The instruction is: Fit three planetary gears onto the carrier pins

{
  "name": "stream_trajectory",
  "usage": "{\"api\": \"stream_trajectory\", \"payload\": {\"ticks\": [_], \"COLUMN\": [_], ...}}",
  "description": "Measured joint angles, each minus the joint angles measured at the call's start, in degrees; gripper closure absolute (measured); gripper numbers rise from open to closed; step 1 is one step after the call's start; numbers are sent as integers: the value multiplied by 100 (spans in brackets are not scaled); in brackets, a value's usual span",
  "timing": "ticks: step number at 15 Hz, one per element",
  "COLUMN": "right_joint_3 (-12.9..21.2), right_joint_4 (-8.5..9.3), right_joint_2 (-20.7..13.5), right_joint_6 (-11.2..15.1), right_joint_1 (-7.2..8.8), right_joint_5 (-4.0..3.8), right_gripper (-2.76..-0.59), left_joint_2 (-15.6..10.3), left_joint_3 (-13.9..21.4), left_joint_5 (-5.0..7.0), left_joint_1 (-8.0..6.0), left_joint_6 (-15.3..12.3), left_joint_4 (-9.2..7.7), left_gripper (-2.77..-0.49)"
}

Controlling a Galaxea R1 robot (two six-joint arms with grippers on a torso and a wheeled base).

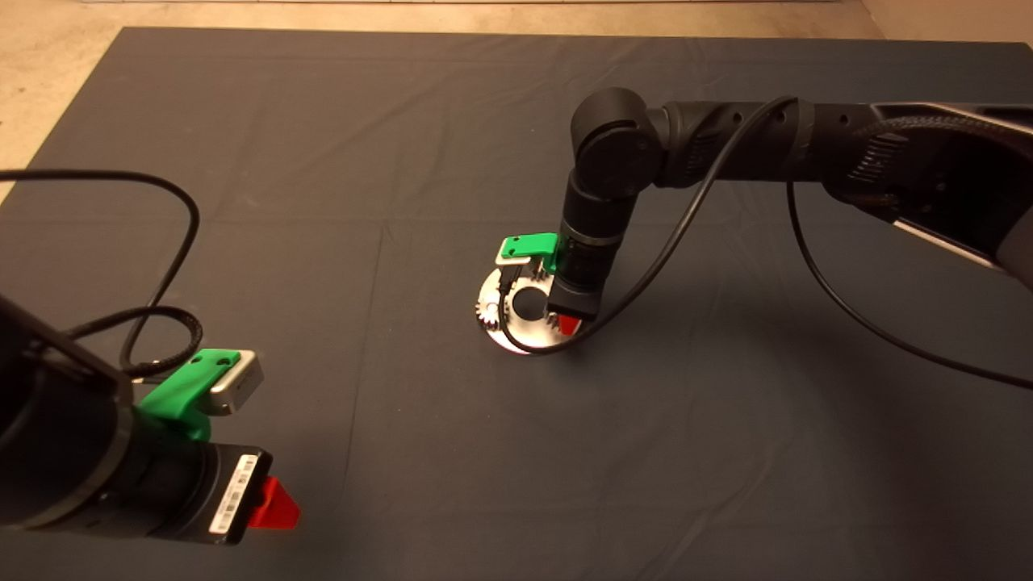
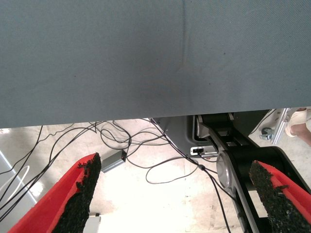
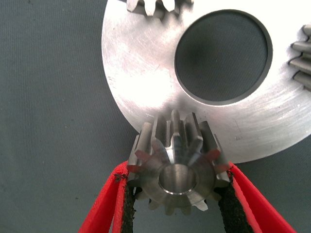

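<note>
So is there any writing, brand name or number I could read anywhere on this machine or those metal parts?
No text can be read here.
White sticker with a barcode on the left gripper, parked at the mat's lower left: its print is too small to read.
The gear held in the right gripper, and the disc: no markings visible.

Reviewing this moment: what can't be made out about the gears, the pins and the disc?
- Head view: the right gripper and its arm cover part of the shiny round metal disc; the pins stay unseen.
- Right wrist view: the held small silver-grey gear hides its pin; two other gears are cut off by edges.
- Left gripper: parked, lower left.
</note>
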Motion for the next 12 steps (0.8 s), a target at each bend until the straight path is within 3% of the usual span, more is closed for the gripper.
{"api": "stream_trajectory", "payload": {"ticks": [12], "right_joint_3": [30], "right_joint_4": [-12], "right_joint_2": [-83], "right_joint_6": [-12], "right_joint_1": [-6], "right_joint_5": [71], "right_gripper": [-94], "left_joint_2": [-4], "left_joint_3": [0], "left_joint_5": [0], "left_joint_1": [30], "left_joint_6": [0], "left_joint_4": [-2], "left_gripper": [-217]}}
